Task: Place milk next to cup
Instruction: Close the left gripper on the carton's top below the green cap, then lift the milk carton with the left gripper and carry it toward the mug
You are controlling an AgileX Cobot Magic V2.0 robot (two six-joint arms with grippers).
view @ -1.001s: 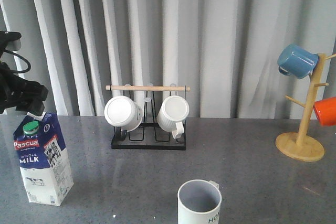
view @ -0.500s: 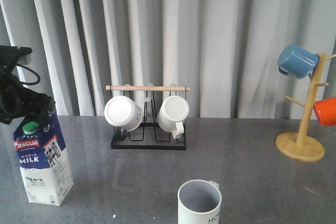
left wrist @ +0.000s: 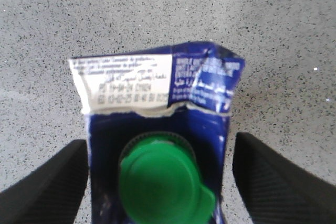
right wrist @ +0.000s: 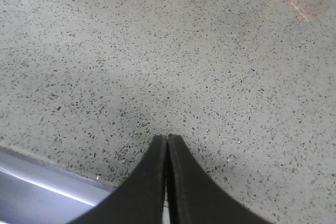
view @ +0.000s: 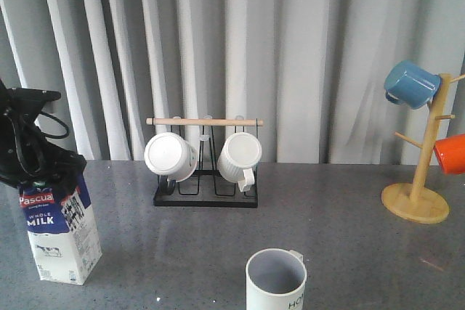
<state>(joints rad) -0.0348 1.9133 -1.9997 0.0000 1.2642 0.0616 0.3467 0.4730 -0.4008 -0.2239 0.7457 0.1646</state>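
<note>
The milk (view: 62, 234), a blue and white carton with a red "Pascua" band, stands upright at the table's near left. My left gripper (view: 36, 172) is down over its top and hides the gable in the front view. In the left wrist view the left gripper (left wrist: 160, 142) is open, one black finger (left wrist: 52, 182) on each side of the milk (left wrist: 157, 98) and its green cap (left wrist: 160, 182), with a gap at each side. The cup (view: 276, 281), pale with grey inside, sits at the front centre. My right gripper (right wrist: 167, 137) is shut and empty above bare table.
A black rack with a wooden bar (view: 205, 195) holds two white mugs at the back centre. A wooden mug tree (view: 418, 201) at the right carries a blue mug (view: 410, 83) and an orange mug (view: 450, 154). The table's near edge (right wrist: 42, 192) runs beside the right gripper.
My left gripper has come down and to the right over the carton's top, so the green cap no longer shows in the front view. The carton and cup have not moved.
</note>
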